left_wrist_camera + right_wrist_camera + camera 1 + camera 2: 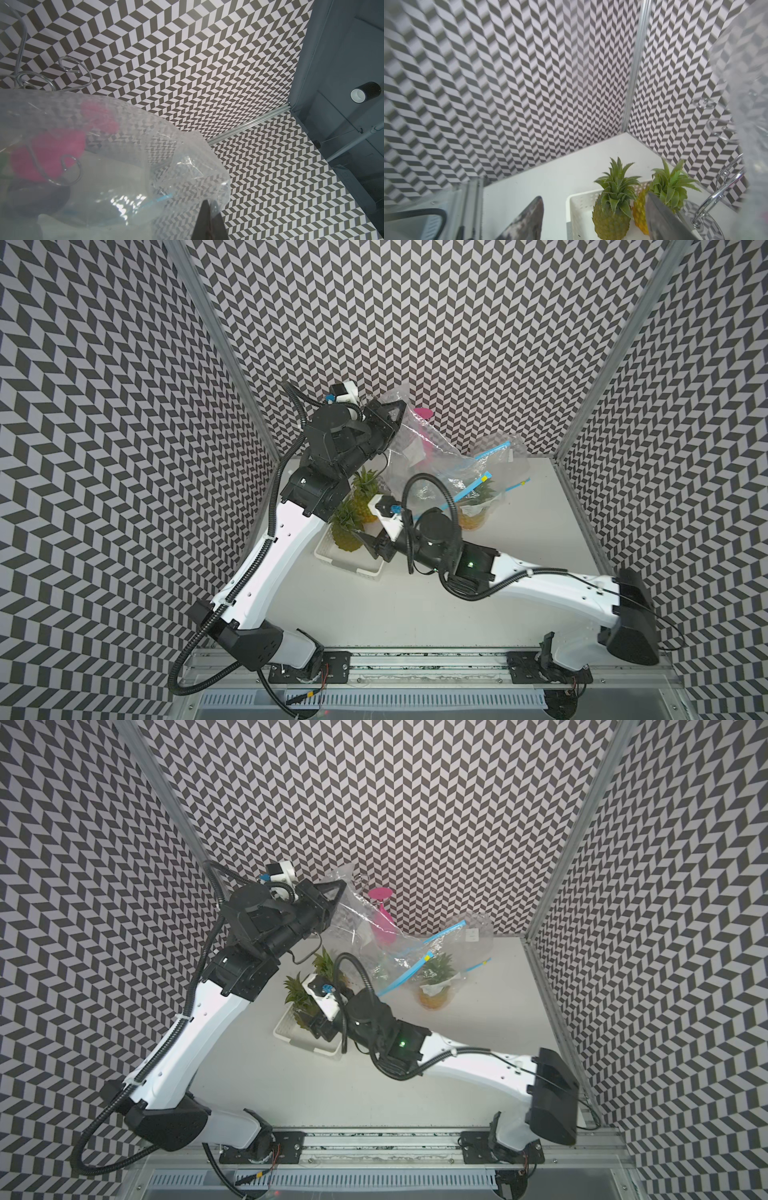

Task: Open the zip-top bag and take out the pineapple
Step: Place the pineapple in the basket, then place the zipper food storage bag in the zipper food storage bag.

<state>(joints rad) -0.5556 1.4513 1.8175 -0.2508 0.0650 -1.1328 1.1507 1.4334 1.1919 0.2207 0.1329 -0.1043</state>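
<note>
My left gripper (397, 408) (338, 890) is raised at the back, shut on a corner of the clear zip-top bag (419, 448) (365, 928). The left wrist view shows the film (124, 145) pinched at the fingertips (208, 209). The bag hangs down to the table, its blue zip strip (473, 489) slack. My right gripper (368, 549) (595, 196) stands open over a white basket (357, 568) (581, 197). A pineapple (347, 531) (610, 220) stands upright in the basket below the jaws, untouched. A second pineapple (365, 497) (640, 207) stands beside it.
Another pineapple (478, 514) (436, 986) lies under clear bag film at the right rear. A pink cup-like object (382, 915) and a chrome wire stand (716, 193) are behind the bag by the back wall. Patterned walls close in on three sides.
</note>
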